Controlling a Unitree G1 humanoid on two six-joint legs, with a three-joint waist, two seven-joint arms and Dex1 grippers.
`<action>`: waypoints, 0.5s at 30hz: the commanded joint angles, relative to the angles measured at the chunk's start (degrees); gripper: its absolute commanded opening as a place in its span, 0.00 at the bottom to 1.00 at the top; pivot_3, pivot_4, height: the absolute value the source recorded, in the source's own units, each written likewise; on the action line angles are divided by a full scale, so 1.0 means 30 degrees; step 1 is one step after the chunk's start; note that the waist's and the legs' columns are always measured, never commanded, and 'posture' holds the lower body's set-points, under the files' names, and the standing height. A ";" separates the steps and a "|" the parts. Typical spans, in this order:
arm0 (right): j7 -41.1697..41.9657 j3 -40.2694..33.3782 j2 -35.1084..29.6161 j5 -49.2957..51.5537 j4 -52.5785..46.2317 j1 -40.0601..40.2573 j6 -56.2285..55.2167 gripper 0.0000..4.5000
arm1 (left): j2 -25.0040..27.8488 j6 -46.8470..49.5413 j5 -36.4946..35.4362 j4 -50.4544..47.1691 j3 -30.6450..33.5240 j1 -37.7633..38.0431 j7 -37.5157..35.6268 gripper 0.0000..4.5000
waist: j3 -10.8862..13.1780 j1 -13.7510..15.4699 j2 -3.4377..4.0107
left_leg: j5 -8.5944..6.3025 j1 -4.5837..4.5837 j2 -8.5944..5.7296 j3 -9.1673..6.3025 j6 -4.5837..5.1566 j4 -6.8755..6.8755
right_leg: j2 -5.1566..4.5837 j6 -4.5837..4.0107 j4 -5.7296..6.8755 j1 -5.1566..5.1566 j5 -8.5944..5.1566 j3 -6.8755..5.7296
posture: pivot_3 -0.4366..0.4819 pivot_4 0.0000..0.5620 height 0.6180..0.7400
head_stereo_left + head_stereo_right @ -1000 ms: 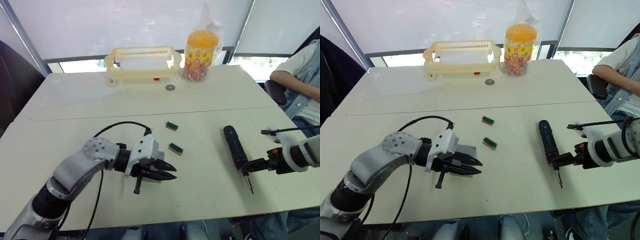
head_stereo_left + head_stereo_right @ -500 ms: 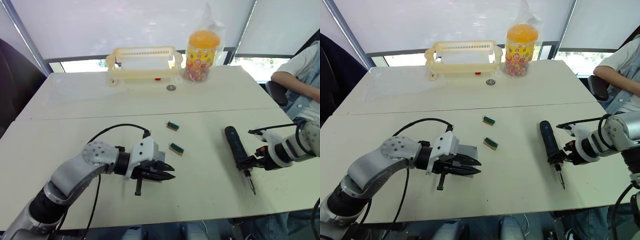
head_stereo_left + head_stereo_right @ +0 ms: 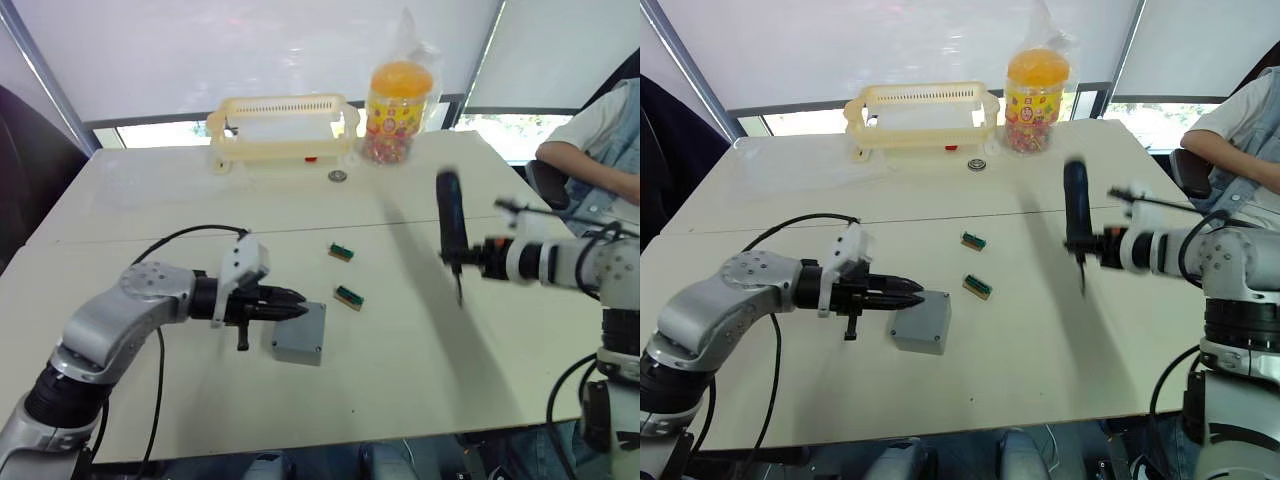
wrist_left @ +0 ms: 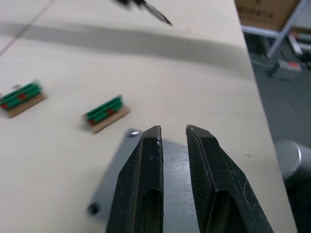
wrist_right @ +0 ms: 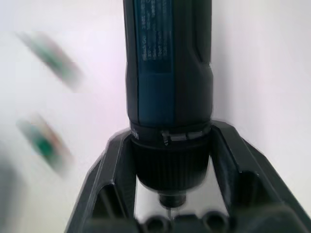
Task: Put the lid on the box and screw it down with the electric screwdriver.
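Your right gripper (image 5: 170,194) pinches the screwdriver (image 3: 1075,215) near its bit end and holds it upright in the air, bit down, well apart from the box (image 3: 919,323). Bring it over slowly and keep it vertical, so the bit meets a corner hole squarely. The grey box sits on the table (image 3: 420,340) with what looks like its lid (image 4: 175,160) on top. Your left gripper (image 4: 172,141) hovers at its edge, fingers nearly pressed together and holding nothing; steady the box with it. The yellow basket (image 3: 283,130) looks nearly empty; the jar (image 3: 397,100) holds colourful sweets.
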 commanded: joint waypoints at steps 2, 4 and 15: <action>0.1218 0.0510 0.3785 -0.0271 -0.9381 0.3241 -0.7883 0.38 | 0.0590 0.0448 -0.0512 0.0927 0.0827 -0.0412 -0.0825 0.17 | -0.0029 0.0031 -0.0030 | 0.0001 -0.0106 0.0023 -0.0056 -0.0004 0.0000 | 0.0029 -0.0001 -0.0005 -0.0091 -0.0001 -0.0047 | 0.48 0.27 1.00; 0.0982 0.1477 0.5704 -0.1209 -1.0573 0.4630 -1.0343 0.38 | 0.0766 0.0339 -0.0249 0.1003 0.0583 -0.0424 -0.1055 0.17 | -0.0028 0.0006 -0.0030 | 0.0001 -0.0116 0.0023 -0.0092 -0.0007 -0.0027 | 0.0026 -0.0002 -0.0013 -0.0115 -0.0001 -0.0036 | 0.48 0.27 1.00; 0.0475 0.6884 1.0677 -0.4970 -1.0445 0.8406 -1.6197 0.38 | 0.0338 -0.0269 0.0944 0.0846 -0.0447 -0.0933 -0.0850 0.01 | -0.0025 0.0007 -0.0028 | 0.0057 -0.0089 -0.0041 -0.0082 -0.0082 0.0014 | -0.0063 0.0009 0.0048 -0.0101 0.0014 -0.0001 | 0.48 0.27 1.00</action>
